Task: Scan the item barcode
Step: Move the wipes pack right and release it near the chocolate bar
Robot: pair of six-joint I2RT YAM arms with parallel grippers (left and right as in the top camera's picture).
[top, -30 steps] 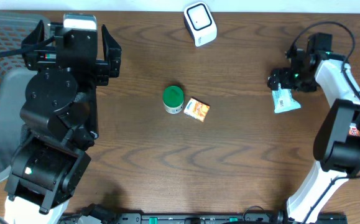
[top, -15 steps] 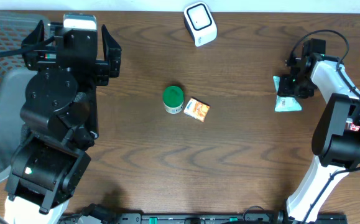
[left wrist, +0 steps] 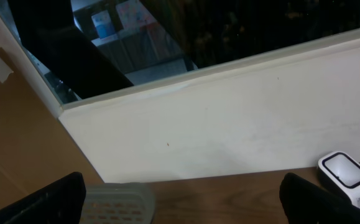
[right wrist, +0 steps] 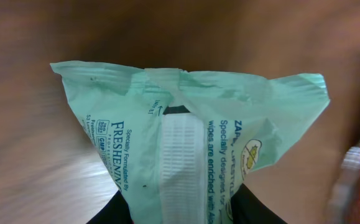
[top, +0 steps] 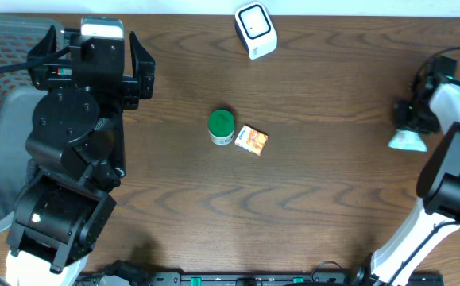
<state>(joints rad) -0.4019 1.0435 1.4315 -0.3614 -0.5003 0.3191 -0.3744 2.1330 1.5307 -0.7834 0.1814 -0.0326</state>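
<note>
Wooden table (top: 317, 183) bears green-lidded jar (top: 222, 126), orange box (top: 252, 139), white scanner (top: 256, 30).

Bulky black left arm (top: 71, 135), white right arm (top: 454, 99), black cables

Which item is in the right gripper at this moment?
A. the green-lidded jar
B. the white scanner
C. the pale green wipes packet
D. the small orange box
C: in the right wrist view the pale green wipes packet sits between the fingers of the right gripper, while the green-lidded jar, small orange box and white scanner lie on the table, away from it.
</note>
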